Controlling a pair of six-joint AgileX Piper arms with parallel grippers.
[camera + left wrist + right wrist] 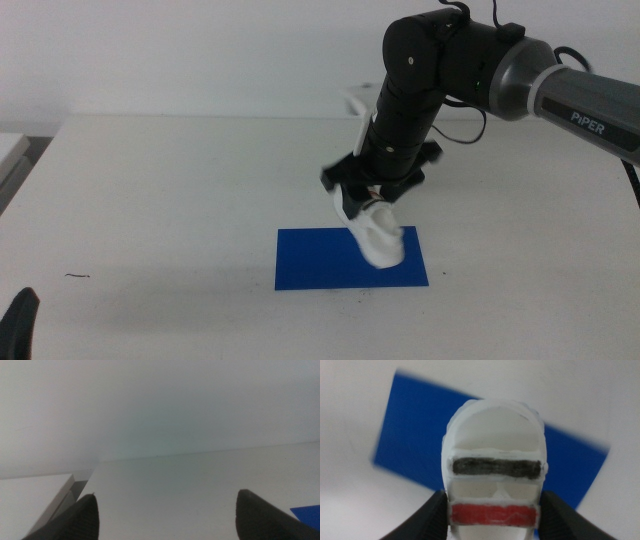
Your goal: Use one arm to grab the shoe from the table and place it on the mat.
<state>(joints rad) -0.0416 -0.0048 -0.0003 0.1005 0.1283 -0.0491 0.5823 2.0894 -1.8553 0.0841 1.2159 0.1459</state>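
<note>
The right arm (470, 75) reaches in from the right, its gripper (372, 200) shut on the white shoe (377, 236). The shoe hangs toe-down just above the right part of the dark blue mat (320, 258) on the white table (160, 200). In the right wrist view the shoe (492, 460) sits between the jaws with one dark strap and one red strap showing, the mat (415, 440) below it. The left gripper (165, 515) is open and empty, seen low at the table's front left corner (20, 320).
A small dark mark (78, 275) lies on the table at the front left. A corner of the mat (307, 515) shows in the left wrist view. A table edge with a gap (70, 490) shows there too.
</note>
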